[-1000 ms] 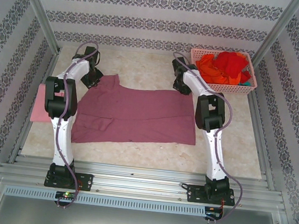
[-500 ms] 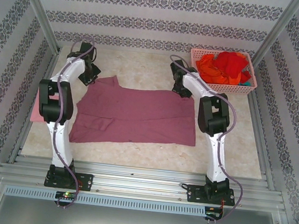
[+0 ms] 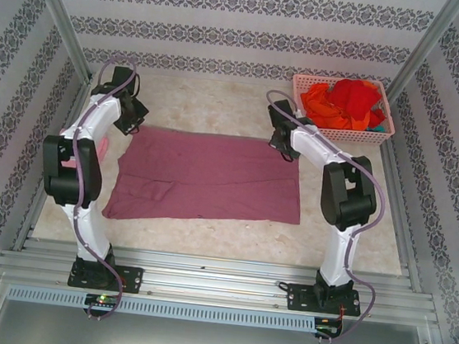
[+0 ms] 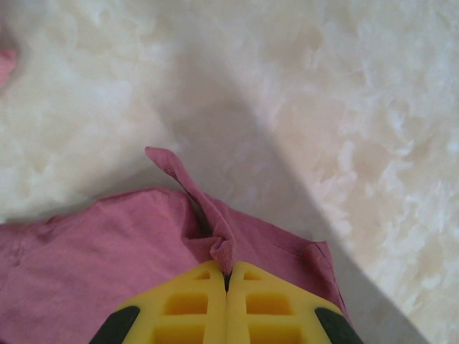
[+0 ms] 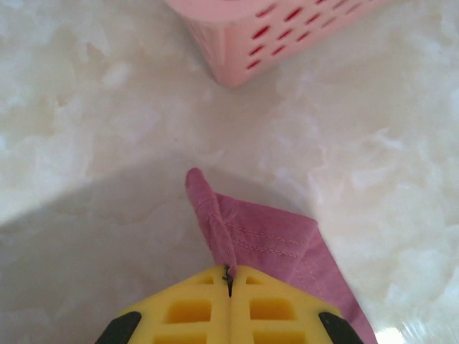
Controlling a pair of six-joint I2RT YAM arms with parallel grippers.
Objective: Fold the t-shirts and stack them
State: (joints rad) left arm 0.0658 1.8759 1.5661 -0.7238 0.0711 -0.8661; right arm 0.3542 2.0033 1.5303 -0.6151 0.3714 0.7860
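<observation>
A dusty mauve t-shirt (image 3: pixel 212 178) lies spread flat across the middle of the table. My left gripper (image 3: pixel 133 124) is at its far left corner, shut on a pinched fold of the mauve cloth (image 4: pixel 215 236) between the yellow fingers (image 4: pixel 193 301). My right gripper (image 3: pixel 287 150) is at the far right corner, shut on a raised fold of the hemmed edge (image 5: pixel 211 215). Bright red (image 3: pixel 354 97) and orange (image 3: pixel 319 109) t-shirts are heaped in the basket.
The pink lattice basket (image 3: pixel 366 137) stands at the back right, close to my right gripper, and its corner (image 5: pixel 244 43) is just ahead in the right wrist view. A metal rail (image 3: pixel 218 270) runs along the near edge. Patterned walls enclose the table.
Both arms have swung outward, left to the left and right to the right, drawing the shirt's far edge straight. The flap at the far left has flattened. The right gripper closed on its corner.
</observation>
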